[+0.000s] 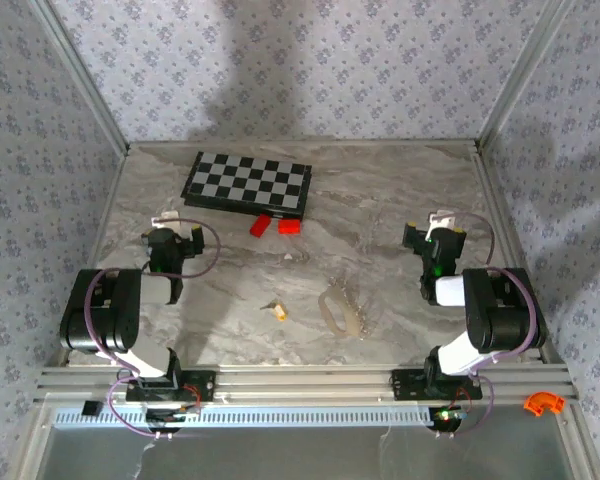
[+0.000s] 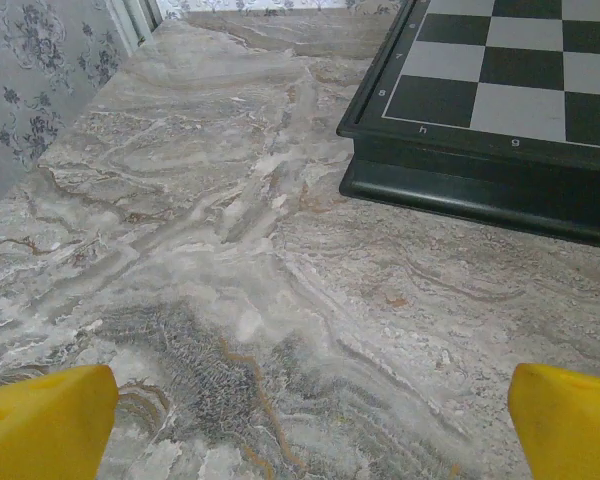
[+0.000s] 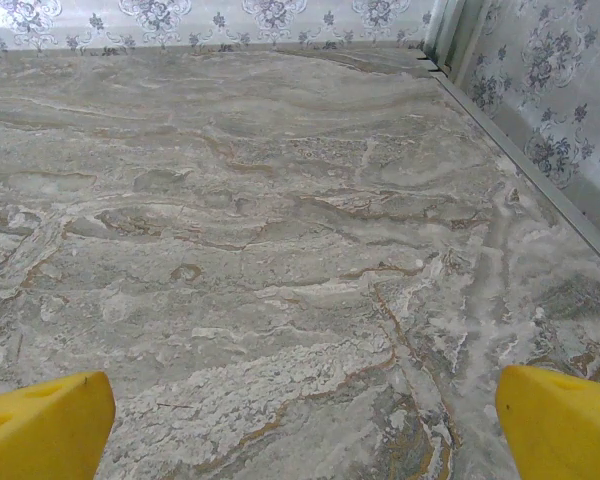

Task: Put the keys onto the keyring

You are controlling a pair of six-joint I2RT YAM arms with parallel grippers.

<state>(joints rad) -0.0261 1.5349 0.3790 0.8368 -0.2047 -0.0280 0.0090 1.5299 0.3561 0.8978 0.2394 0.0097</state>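
Key (image 1: pixel 277 311) is lying lower centre, left of the ring (image 1: pixel 338 310), apart. Left gripper (image 2: pixel 305 425) and right gripper (image 3: pixel 305 425) are standing spread wide.

A marbled grey-and-beige tabletop (image 1: pixel 380 210) is enclosed on three sides by walls papered in pale lilac-grey with a repeating floral motif (image 1: pixel 380 60). The back corners are marked by slanted silver aluminium posts (image 1: pixel 85 80), one on each side. A broad, soft dark shadow (image 1: pixel 265 60) is cast across the middle of the back wall, while the tabletop is evenly lit. Ribbed silver aluminium rails (image 1: pixel 310 382) are laid along the near edge. In the wrist views, brown and white veins are seen in the surface, and the right wall is met at a narrow pale metal strip (image 3: pixel 520 160).
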